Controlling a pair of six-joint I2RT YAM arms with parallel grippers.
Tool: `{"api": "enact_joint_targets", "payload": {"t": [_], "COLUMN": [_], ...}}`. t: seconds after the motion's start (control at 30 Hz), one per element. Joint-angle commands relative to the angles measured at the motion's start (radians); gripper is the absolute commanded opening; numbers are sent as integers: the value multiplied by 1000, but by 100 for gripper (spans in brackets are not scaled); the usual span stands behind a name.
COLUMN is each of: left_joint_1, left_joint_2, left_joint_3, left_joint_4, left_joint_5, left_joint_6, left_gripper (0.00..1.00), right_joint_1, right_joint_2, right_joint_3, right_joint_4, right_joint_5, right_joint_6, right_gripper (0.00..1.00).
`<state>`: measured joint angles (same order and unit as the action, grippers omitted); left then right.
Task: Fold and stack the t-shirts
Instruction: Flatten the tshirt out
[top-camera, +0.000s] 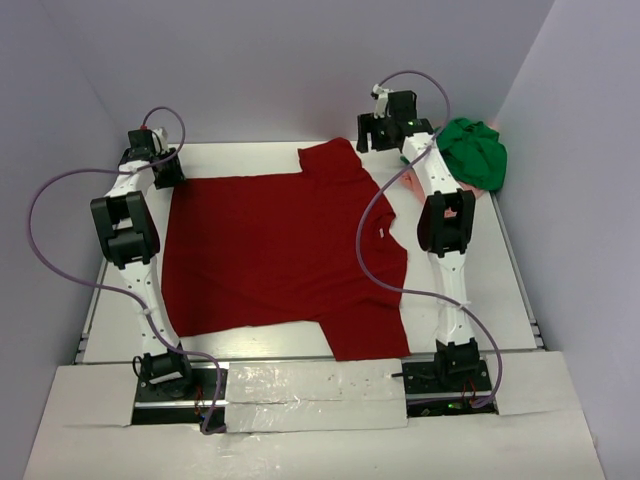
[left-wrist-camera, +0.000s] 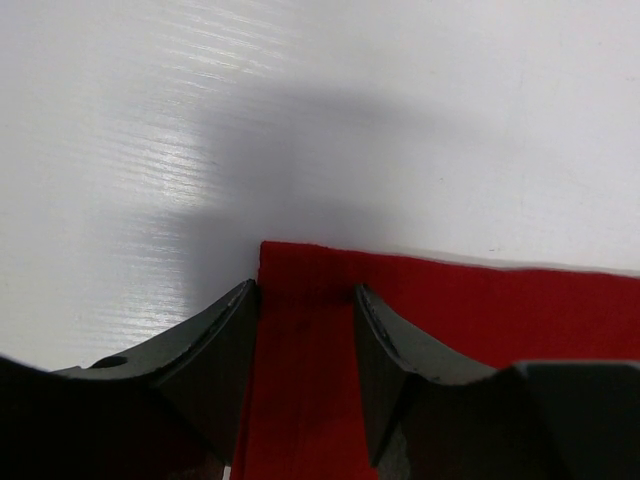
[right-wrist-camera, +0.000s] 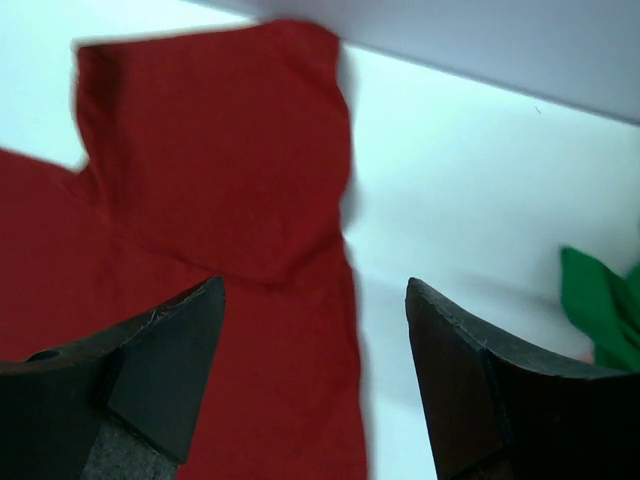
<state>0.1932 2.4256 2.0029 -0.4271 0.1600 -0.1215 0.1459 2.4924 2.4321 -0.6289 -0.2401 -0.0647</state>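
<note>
Dark red, the large t-shirt (top-camera: 280, 250) is spread flat on the white table (top-camera: 505, 290). Its far-left corner is straddled by the left gripper (left-wrist-camera: 305, 290), jaws parted, nothing clamped. The right gripper (right-wrist-camera: 313, 285) is held wide open and empty over the shirt's edge by the far sleeve. The green t-shirt (top-camera: 475, 152) is bunched at the far-right corner.

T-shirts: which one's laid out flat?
The dark red t-shirt, spread open in the middle of the table with its sleeves out. The green t-shirt is bunched in a heap at the far right corner.
</note>
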Motion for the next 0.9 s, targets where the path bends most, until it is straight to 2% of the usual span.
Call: {"api": "enact_joint_targets", "payload": {"t": [0.0, 0.17, 0.3, 0.37, 0.4, 0.5, 0.6, 0.87], "left_joint_1": [-6, -6, -5, -6, -6, -6, -6, -8], "left_joint_2": [-30, -33, -34, -40, -43, -60, -71, -91], "left_joint_3": [-16, -23, -26, -30, -33, -52, -59, -98], "left_joint_4": [-15, -7, -7, -9, -10, -7, -15, -7], "left_joint_5": [-4, 6, 15, 22, 24, 30, 33, 55], "left_joint_6": [-12, -23, -26, -26, -26, -21, -17, -27], "left_gripper": [52, 52, 52, 52, 52, 52, 52, 52], "right_joint_1": [-12, -37, -75, -95, -103, -121, -124, -118], "right_joint_2": [65, 79, 152, 187, 204, 227, 224, 247], "right_joint_3": [126, 79, 102, 87, 81, 32, 15, 22], "right_joint_4": [37, 172, 286, 358, 368, 394, 331, 244], "right_joint_5": [-82, -198, -365, -415, -435, -464, -432, -511], "right_joint_6": [121, 264, 504, 593, 680, 790, 796, 780], "right_gripper": [80, 81, 81, 80, 80, 79, 78, 75]}}
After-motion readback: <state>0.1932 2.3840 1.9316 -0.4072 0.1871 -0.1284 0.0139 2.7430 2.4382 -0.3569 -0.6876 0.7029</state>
